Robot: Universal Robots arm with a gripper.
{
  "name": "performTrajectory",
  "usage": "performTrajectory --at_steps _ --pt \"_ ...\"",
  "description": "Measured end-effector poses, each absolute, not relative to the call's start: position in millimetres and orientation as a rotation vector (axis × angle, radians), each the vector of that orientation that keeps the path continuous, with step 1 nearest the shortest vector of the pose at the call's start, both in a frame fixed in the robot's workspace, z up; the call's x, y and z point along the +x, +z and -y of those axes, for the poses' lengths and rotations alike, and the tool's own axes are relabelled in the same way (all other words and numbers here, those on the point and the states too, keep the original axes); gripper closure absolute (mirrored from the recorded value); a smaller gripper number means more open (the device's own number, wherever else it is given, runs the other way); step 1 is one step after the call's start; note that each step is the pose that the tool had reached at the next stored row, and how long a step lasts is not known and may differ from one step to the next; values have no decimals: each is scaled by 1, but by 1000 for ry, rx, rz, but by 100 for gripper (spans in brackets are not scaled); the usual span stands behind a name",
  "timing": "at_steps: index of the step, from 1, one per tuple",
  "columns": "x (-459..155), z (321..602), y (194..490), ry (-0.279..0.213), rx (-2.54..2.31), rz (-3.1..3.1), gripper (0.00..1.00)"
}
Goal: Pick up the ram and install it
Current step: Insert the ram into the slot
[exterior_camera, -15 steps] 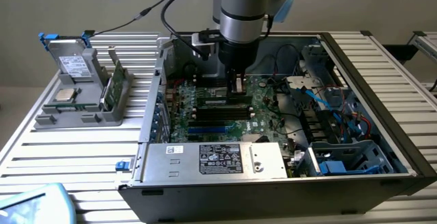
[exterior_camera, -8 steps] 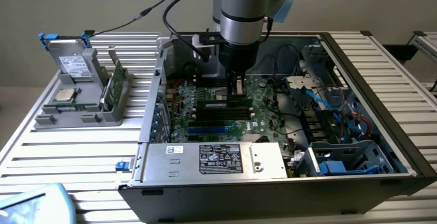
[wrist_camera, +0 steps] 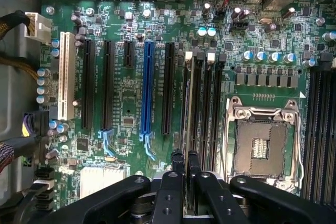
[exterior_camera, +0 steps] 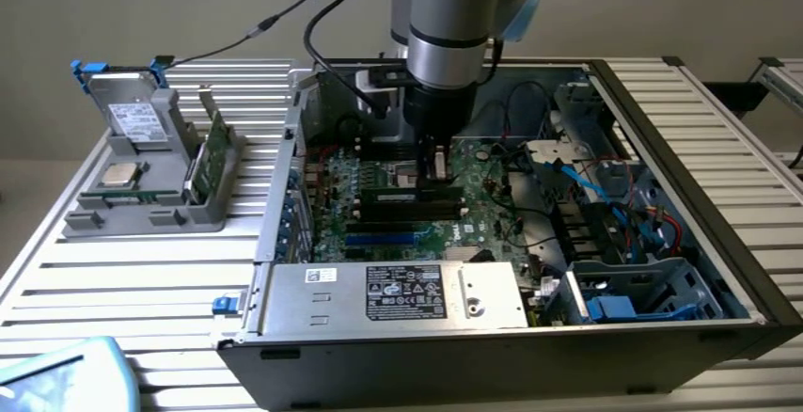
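My gripper reaches down inside the open computer case, over the green motherboard. The ram appears edge-on in the wrist view as a thin strip standing along the black memory slot nearest the expansion slots. In the exterior view the ram is a dark stick with a white sticker lying along the slots. The two black fingertips stand almost together on its top edge, so my gripper looks shut on the ram. Neighbouring black slots lie beside it, towards the open processor socket.
A silver power supply sits at the case's near side, and cables and blue drive bays fill the exterior view's right. On the table at the exterior view's left, a grey holder carries a wider green card, a silver chip and a drive.
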State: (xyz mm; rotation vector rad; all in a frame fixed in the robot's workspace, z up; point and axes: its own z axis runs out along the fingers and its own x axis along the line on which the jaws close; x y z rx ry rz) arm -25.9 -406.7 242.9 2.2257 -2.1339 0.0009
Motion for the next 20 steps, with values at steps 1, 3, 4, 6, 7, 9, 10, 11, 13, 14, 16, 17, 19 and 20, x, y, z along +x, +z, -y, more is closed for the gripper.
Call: performTrajectory --at_steps 1,3,4,6,7,9,10,11,13,14,16,17,19,20 --pt "-26 407 242 -3 2223 2131 86" --pt "-26 407 241 -10 2219 2127 86" --pt "-26 406 240 -14 2217 2125 86" --pt "-26 405 239 -18 2216 2124 86" --pt "-26 405 238 -19 2215 2123 86" --pt "-26 405 236 -20 2216 2123 86" --pt "-25 405 234 -21 2216 2123 86" --pt "-25 404 232 -21 2216 2123 86" --pt "-26 404 230 -22 2216 2124 86" --pt "-25 403 229 -23 2217 2124 86" --pt "-25 403 228 -24 2217 2123 86" --pt "-25 403 228 -25 2216 2123 86" --pt "-24 403 228 -26 2216 2123 86" --pt "-22 403 228 -26 2217 2122 86"
